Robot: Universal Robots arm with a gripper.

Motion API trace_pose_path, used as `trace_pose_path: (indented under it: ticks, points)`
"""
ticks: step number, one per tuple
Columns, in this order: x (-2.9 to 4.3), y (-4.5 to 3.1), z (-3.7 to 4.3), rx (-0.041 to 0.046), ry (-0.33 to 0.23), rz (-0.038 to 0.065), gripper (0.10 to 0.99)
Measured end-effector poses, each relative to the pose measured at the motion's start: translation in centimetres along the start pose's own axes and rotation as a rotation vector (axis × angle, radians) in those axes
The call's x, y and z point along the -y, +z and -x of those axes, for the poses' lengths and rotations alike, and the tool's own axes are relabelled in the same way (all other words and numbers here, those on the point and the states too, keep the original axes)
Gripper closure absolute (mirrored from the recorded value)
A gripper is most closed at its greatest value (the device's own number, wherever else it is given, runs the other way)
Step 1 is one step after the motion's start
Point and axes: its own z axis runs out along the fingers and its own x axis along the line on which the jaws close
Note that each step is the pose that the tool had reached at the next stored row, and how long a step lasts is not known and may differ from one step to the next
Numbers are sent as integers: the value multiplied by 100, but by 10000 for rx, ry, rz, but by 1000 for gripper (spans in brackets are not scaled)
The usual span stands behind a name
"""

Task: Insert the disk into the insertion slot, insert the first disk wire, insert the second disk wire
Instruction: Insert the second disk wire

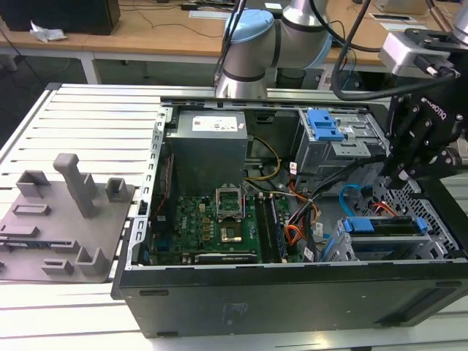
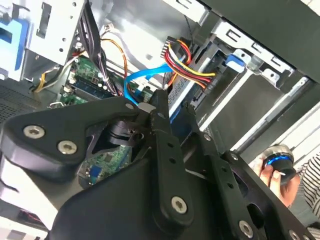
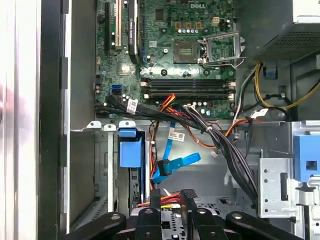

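One gripper (image 3: 171, 194): black and jointed, fingers (image 3: 155, 201) partly open, pinching the first disk wire (image 2: 186, 62).
Two wires: first disk wire is a bundle of red, yellow, orange and black strands; second disk wire (image 3: 180, 162) is a flat, light-blue loop near the gripper.
One disk (image 1: 384, 224): bright blue plastic carrier, seated in the insertion slot.
One insertion slot (image 1: 340, 248): silver perforated sheet-metal cage inside the computer case (image 1: 292, 292).

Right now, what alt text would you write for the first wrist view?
Inside an open computer case, the gripper is at the orange-red first disk wire, next to the light-blue second disk wire. The green motherboard lies further off.
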Motion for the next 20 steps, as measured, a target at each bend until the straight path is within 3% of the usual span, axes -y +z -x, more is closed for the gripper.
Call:
trace_pose_path:
  ticks: [6, 10, 12, 14, 16, 17, 20]
  points:
    - [0, 2, 1, -92, -1735, -17, 784]
    - [-5, 3, 1, -99, -1879, -18, 784]
    - [-59, 12, 0, -100, -1880, -22, 784]
    - [-198, 53, -2, -107, -1880, -31, 784]
    - [-284, 82, -3, -143, -1878, -31, 784]
    - [-329, 94, -4, -184, -1876, -29, 784]
    - [-375, 113, -4, -360, -1866, -16, 784]
